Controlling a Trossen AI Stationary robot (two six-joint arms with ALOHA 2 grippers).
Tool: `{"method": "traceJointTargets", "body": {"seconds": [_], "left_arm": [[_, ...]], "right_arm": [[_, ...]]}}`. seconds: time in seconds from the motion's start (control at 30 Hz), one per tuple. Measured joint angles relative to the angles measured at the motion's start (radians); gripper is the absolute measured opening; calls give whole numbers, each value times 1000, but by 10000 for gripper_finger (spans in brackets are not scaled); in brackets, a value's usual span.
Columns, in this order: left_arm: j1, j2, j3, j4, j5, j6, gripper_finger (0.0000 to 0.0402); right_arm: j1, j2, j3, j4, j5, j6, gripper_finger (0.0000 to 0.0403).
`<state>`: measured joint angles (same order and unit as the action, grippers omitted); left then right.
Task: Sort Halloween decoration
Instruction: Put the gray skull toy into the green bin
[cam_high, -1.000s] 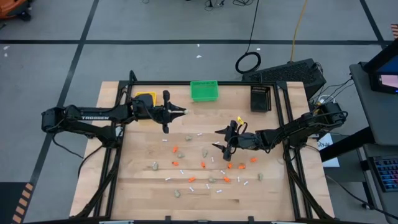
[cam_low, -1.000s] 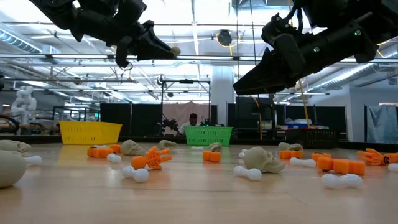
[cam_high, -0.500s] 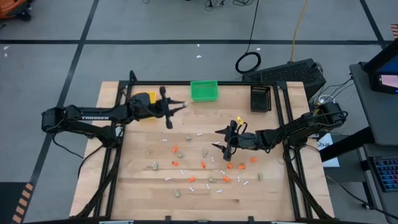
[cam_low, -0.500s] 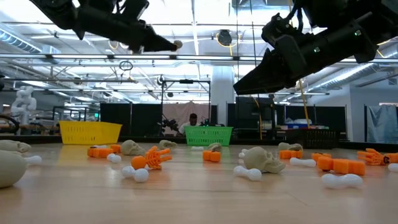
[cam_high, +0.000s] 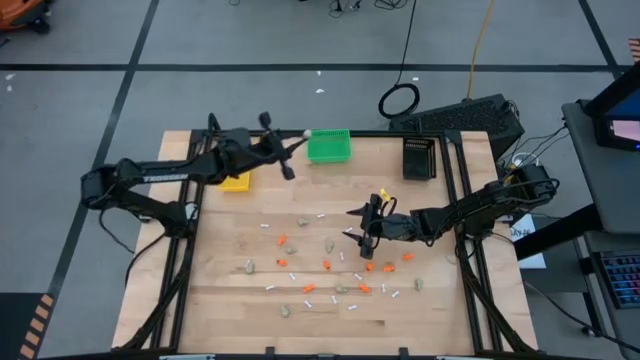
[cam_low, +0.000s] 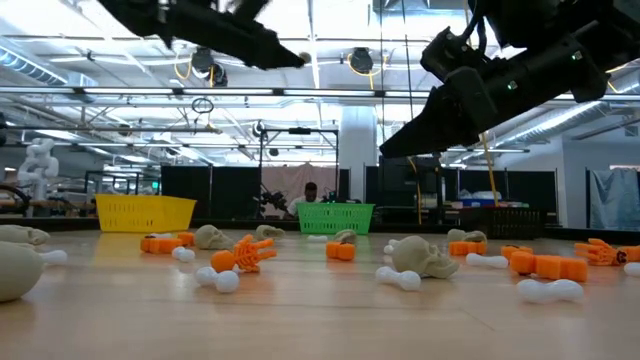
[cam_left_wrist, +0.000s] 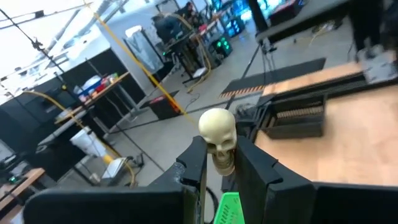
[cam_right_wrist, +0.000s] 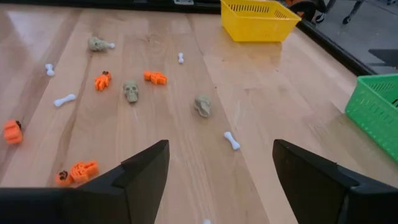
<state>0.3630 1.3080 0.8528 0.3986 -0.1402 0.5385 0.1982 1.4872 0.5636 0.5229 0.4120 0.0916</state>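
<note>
From above, the left gripper (cam_high: 297, 146) is reaching toward the green bin (cam_high: 328, 146) at the table's (cam_high: 230, 310) far edge with a pale speck at its tip, while the right gripper (cam_high: 356, 225) is hanging over the scattered decorations (cam_high: 325, 265) mid-table. The low view is showing both arms raised above the pieces — the left wrist view alone is revealing that speck as a skull (cam_left_wrist: 217, 138) pinched between narrow fingers (cam_left_wrist: 194, 167). The right wrist view is showing its fingers (cam_right_wrist: 144, 169) spread wide, holding nothing, over bones, skulls and orange bits, the yellow bin (cam_right_wrist: 258, 20) beyond.

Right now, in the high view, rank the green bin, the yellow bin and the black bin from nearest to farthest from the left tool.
1. Green bin, just beside the left tool, at the far edge.
2. Yellow bin, back under the left arm.
3. Black bin, beyond the green one, toward the right arm.
</note>
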Motion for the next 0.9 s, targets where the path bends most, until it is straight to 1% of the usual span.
{"method": "traceJointTargets", "body": {"seconds": [0.1,0.3,0.4,0.53,0.67,0.9], "left_arm": [[30,88,65,-8,0,0,57],[75,262,215,-170,0,-10,57],[91,342,272,-211,0,-10,57],[108,433,317,-242,1,-10,57],[116,500,351,-308,2,-10,57],[116,581,356,-353,5,-11,57]], "right_arm": [[0,0,0,-14,-20,13,272],[25,0,0,-33,-25,54,272],[46,0,0,-27,-24,54,272],[61,0,0,-27,-23,54,272],[73,0,0,-27,-22,57,272],[79,0,0,-27,-21,57,272]]}}
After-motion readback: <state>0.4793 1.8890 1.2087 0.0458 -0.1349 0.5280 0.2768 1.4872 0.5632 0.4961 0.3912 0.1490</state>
